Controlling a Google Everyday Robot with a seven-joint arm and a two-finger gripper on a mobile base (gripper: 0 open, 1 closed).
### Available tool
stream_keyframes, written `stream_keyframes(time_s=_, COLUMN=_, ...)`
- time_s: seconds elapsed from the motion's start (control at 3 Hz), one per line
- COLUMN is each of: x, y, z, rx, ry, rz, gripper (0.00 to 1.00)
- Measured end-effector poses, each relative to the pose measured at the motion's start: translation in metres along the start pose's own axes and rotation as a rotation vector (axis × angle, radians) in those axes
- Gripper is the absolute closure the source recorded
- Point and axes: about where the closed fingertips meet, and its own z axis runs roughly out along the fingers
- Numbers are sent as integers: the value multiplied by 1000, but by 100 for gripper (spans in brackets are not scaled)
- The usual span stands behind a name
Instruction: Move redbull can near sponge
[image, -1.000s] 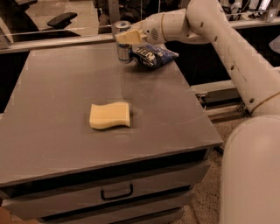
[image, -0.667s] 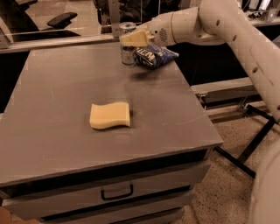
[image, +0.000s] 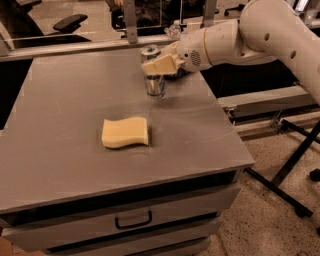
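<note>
Clasping upright silver-topped redbull can (image: 155, 86), tool (image: 153, 64) above table (image: 65, 100), far side

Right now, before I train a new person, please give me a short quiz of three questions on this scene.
1. True or false: the gripper, over the far part of the table, is shut on the can.
2. Which lies nearer the table's front edge? A) sponge B) can
3. Fill in: can and sponge are ____ (touching or apart).

Key: 1 true; 2 A; 3 apart.
</note>
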Motion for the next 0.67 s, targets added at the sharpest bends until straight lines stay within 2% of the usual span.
stream_keyframes(time_s=0.33, x=19, y=12, z=-2, rx=34, ry=41, rz=-57, gripper=100)
stream_keyframes(time_s=0.67, x=28, y=21, z=-4, rx=44, ry=13, rz=-97, gripper=100)
